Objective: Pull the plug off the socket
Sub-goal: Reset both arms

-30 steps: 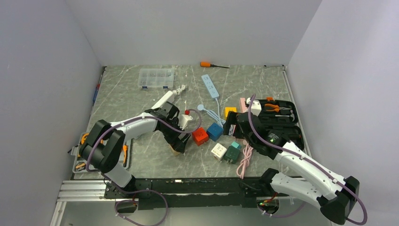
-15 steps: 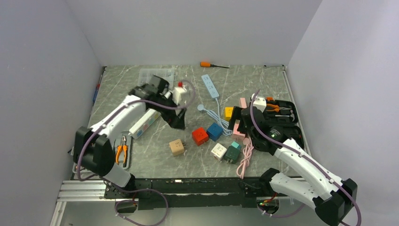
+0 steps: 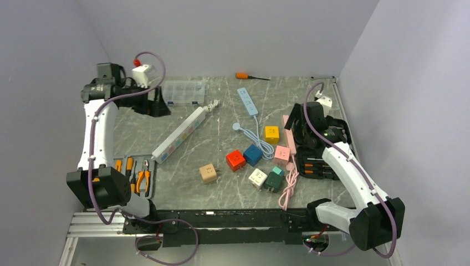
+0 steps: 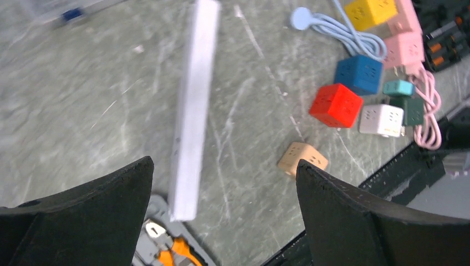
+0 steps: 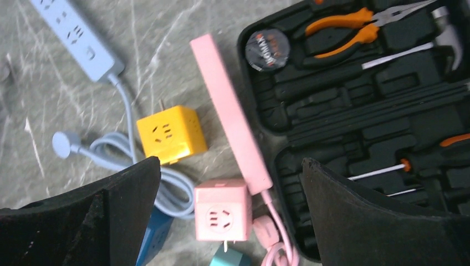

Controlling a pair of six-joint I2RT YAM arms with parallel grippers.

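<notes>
The tan cube plug (image 3: 209, 172) lies loose on the desk (image 3: 177, 185), near the white power strip (image 3: 180, 133) but apart from it. The left pincer (image 4: 224, 166) hangs up-left of the strip, spread wide and holding nothing. The right pincer (image 5: 231, 166) is well to the strip's right, likewise spread and empty.

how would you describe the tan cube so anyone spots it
Find the long white power strip lying diagonally on the table. Right of its near end, left of the red cube, sits the tan cube. It's the only beige one, set apart.
</notes>
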